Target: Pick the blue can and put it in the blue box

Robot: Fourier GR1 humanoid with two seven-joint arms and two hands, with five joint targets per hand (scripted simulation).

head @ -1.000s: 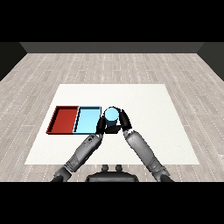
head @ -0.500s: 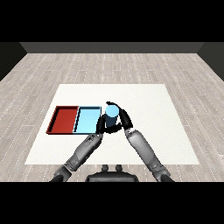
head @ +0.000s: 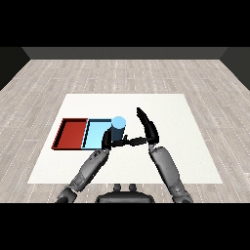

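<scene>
— Nearest the robot, what are the hands doing?
— The left hand [head: 108, 141] is curling its fingers round the blue can [head: 118, 130], gripping its lower part. The right hand [head: 148, 128] is standing apart to the can's right, fingers straight and spread, thumb reaching toward the can.
— And the can?
— It is standing upright at the right edge of the light blue tray [head: 96, 133].
— Farther out?
— The red tray [head: 72, 134] is lying beside it on the white table [head: 171, 108].
</scene>
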